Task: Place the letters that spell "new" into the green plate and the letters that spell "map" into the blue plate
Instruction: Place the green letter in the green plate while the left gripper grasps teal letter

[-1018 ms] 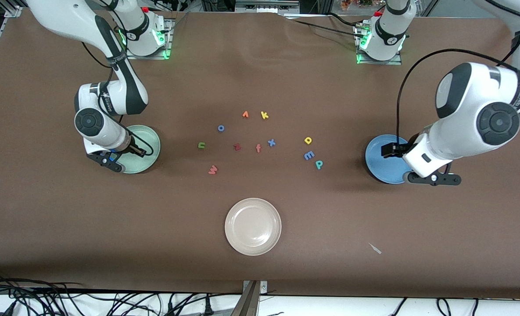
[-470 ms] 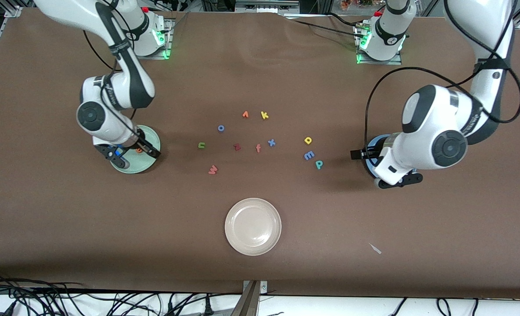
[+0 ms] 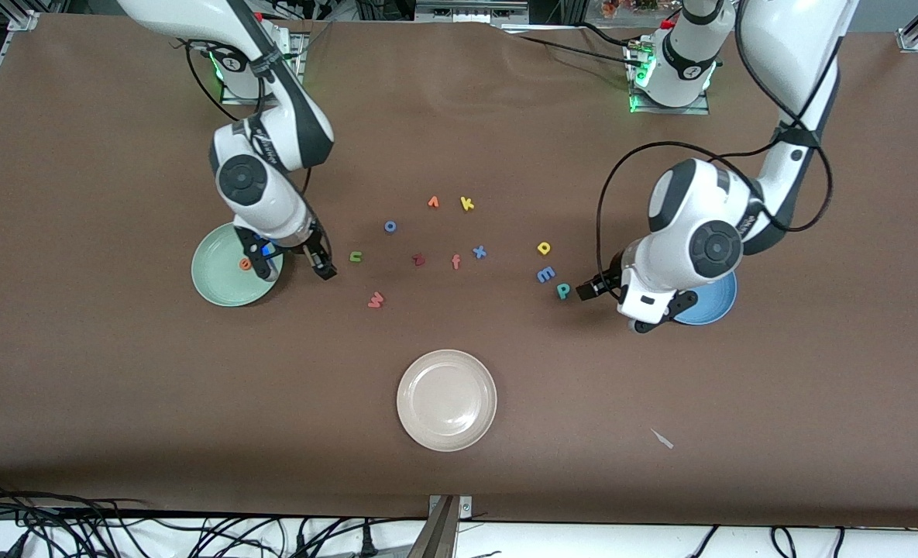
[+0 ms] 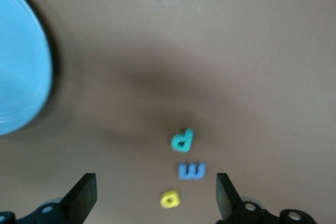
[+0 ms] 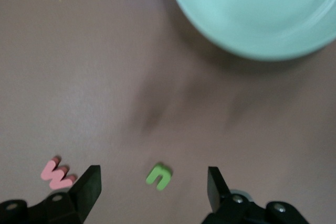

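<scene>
the brown table carries three plates and a scatter of foam letters. the green plate sits at the right arm's end, and the right gripper hangs just beside its rim over bare table, on the side toward the letters, fingers spread wide with nothing between them. the orange "e" lies in the green plate, close to the gripper. the blue plate sits at the left arm's end, partly hidden under the left arm, and the left gripper hovers just beside it, toward the letters, jaws wide apart and empty. the cream-white plate lies nearer the front camera than everything else, well apart from both grippers. in the right wrist view the olive-green "n" lies on the table between the right gripper's fingers but below them, untouched, with the salmon-red "w" just outside one finger and the green plate's rim farther out. in the left wrist view the teal "p", the blue "m" and the yellow "a" lie in a short row on the table under the open span of the left gripper, the blue plate off to one edge. the remaining letters lie between the two grippers, near neither.
</scene>
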You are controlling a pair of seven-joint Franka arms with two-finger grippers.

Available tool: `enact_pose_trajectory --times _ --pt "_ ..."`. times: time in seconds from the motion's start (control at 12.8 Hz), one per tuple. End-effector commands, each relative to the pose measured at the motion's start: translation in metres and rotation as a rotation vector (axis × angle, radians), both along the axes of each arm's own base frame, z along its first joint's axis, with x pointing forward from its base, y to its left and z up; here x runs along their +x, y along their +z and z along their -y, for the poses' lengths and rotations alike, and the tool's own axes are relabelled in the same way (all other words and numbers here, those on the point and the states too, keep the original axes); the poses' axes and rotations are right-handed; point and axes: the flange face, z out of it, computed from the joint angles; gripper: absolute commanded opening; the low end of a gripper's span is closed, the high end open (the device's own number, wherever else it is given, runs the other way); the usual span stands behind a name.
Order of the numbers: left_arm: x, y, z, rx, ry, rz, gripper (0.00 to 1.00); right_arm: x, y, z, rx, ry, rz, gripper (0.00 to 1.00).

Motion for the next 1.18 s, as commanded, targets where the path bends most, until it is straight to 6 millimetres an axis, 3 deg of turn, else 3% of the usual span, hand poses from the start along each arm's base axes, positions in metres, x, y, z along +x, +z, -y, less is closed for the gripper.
enact_pose_trajectory --times 0.0,0.31,0.63,0.94,1.1 --pt "-0.005 -0.022 0.016 -0.015 0.064 0.019 1.00 -0.002 -0.029 -0.028 -0.009 -0.098 0.000 0.86" --pt "-0.010 -0.042 0.028 -0.007 0.040 0.016 0.98 -0.009 -0.049 -0.032 -0.027 -0.111 -0.029 0.77" --pt "-0.012 -0.041 0.027 -0.008 0.033 0.018 0.95 -0.009 -0.066 -0.031 -0.025 -0.114 -0.022 0.59" --pt "-0.023 -0.046 0.031 -0.003 0.010 0.015 0.93 -0.009 -0.065 -0.030 -0.027 -0.106 -0.022 0.18" --pt "-0.024 -0.052 0.032 -0.002 0.011 0.011 0.89 -0.004 -0.042 -0.027 -0.022 -0.064 -0.010 0.04"
